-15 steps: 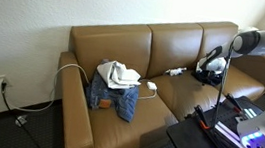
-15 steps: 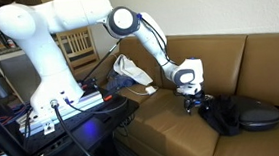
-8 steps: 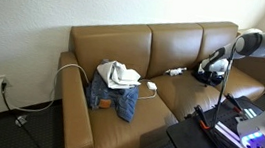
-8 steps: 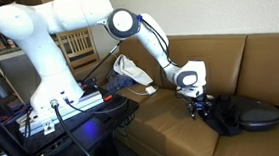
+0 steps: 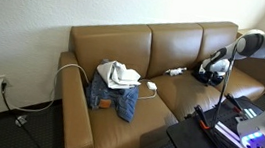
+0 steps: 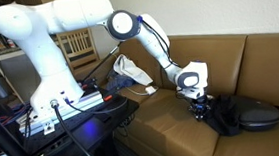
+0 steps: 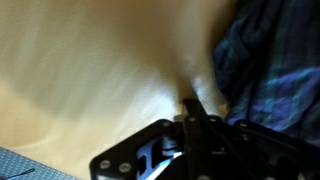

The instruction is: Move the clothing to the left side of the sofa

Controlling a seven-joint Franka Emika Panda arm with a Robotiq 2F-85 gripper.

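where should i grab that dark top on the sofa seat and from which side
Pinch the bunched edge of the dark top nearest the pincer, coming down from above. It lies as a low, soft heap on the sofa seat, so a raised fold at its rim probably gives more hold than the flat middle.

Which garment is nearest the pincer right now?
The dark top, alone beside the pincer; the jeans and white shirt lie piled together at the other end of the sofa.

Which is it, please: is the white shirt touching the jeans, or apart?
Touching. In an exterior view the white shirt lies heaped directly on the jeans.
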